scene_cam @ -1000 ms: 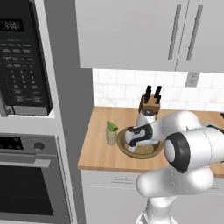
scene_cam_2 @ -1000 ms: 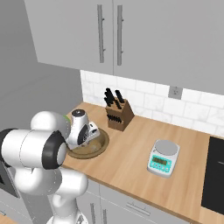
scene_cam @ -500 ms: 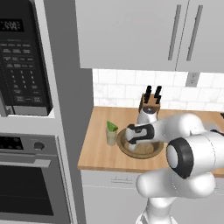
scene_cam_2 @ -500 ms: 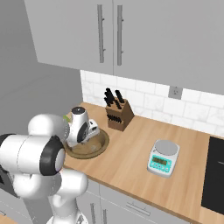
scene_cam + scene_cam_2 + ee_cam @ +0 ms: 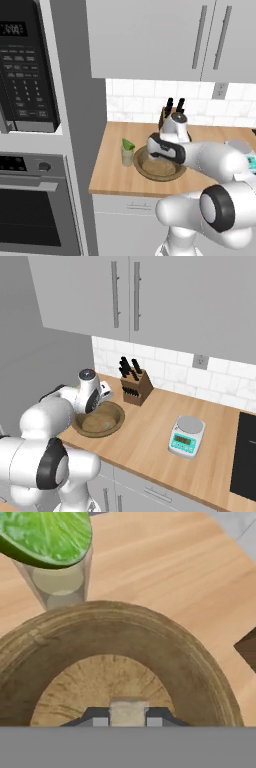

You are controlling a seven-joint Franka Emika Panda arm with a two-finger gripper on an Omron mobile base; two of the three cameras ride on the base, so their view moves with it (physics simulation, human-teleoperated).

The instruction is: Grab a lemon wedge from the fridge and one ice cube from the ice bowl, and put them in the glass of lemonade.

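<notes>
The wide brown ice bowl (image 5: 150,175) (image 5: 113,419) (image 5: 165,657) sits near the counter's front edge. My gripper (image 5: 128,716) is raised above it, shut on a small pale ice cube (image 5: 128,708) held between the dark fingertips (image 5: 99,718). In the left base view the gripper (image 5: 153,156) hangs over the bowl's left side. Just left of the bowl stands the glass of lemonade (image 5: 127,158) (image 5: 62,582), and the bright green lemon wedge (image 5: 128,145) (image 5: 47,534) rests on its rim. The fridge is out of view.
A knife block (image 5: 167,115) (image 5: 135,387) stands behind the bowl against the tiled wall. A white and teal scale (image 5: 186,437) sits to the right, with a dark cooktop (image 5: 247,456) beyond. The microwave (image 5: 25,75) and oven (image 5: 35,210) column borders the counter's left end.
The hand has lifted slightly over the bowl, and the arm's elbow has swung lower and to the right. Bowl, glass and wedge have not moved.
</notes>
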